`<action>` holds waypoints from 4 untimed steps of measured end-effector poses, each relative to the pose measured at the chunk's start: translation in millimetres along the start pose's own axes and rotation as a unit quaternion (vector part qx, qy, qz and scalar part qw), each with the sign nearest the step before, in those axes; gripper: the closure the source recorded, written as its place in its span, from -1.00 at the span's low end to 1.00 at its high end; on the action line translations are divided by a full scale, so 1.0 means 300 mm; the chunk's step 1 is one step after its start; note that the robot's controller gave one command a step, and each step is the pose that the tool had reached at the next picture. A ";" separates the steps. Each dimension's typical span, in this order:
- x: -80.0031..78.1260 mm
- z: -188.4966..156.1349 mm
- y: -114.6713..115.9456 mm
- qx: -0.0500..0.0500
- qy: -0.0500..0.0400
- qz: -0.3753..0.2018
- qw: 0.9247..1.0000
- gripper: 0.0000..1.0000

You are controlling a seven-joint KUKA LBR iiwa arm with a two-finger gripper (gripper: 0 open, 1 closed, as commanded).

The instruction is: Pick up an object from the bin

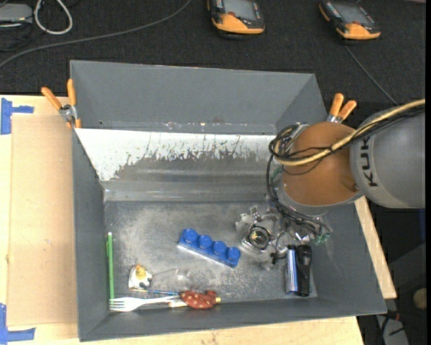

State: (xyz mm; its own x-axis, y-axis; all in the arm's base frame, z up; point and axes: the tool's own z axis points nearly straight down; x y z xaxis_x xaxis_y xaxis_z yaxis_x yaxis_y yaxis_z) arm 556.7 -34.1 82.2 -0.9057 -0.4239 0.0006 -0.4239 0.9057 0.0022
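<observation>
Nearest us, by the near wall of the bin (201, 99), one silver fork (140, 303) is lying with its tines pointing left. One reddish-brown oblong piece (200, 299) is sitting at the fork's right end. Just behind, one small white-and-yellow thing (138, 275) is resting beside one green stick (109, 264), which is running near-to-far along the left wall. Over on the right, one dark cylinder with a blue band (298, 270) is lying just near-right of the gripper (271, 241). One blue studded block (208, 248) is lying mid-floor, just left of the gripper. The gripper is hanging low between these two, and we are unable to tell whether the claw is spread or pressed together.
</observation>
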 end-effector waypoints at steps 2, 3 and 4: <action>0.000 0.021 -0.130 -0.002 0.000 -0.015 1.000 -1.00; 0.041 -0.029 -0.190 -0.004 0.004 0.022 1.000 -1.00; -0.056 -0.032 -0.096 -0.001 0.000 -0.003 1.000 -1.00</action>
State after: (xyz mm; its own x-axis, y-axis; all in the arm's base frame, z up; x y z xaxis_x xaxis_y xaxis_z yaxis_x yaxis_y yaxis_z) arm 584.0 -53.0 91.6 -0.9033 -0.4291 -0.0001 -0.4291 0.9032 0.0042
